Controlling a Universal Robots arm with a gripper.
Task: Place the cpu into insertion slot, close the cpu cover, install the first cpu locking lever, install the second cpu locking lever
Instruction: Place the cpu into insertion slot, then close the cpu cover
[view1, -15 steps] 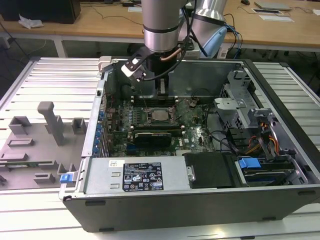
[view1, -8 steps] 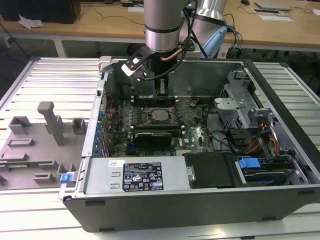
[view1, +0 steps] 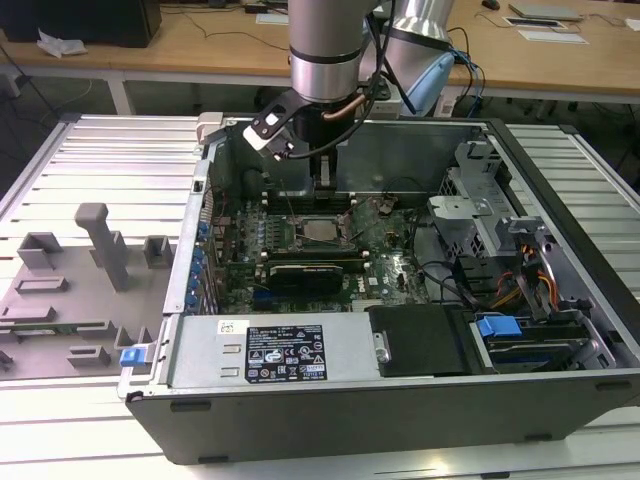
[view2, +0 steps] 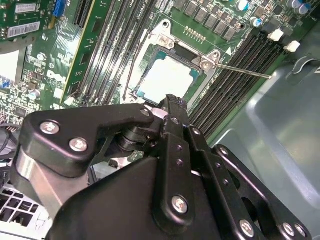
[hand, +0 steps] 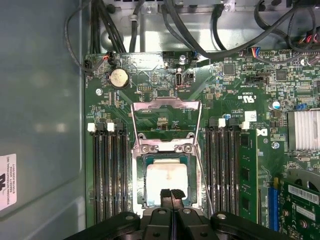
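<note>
In the first wrist view, find the gripper (hand: 171, 196) closest, jaws pressed together on nothing, tips over the cpu (hand: 165, 175) lying in the insertion slot (hand: 141, 182); see the cpu cover (hand: 166, 104) flipped open. In the second wrist view, note a locking lever (view2: 245, 71) unlatched. In the exterior view, spot the gripper inside the computer case (view1: 400, 420). Probably placing done; closing the cover calls for clearing the cpu.
</note>
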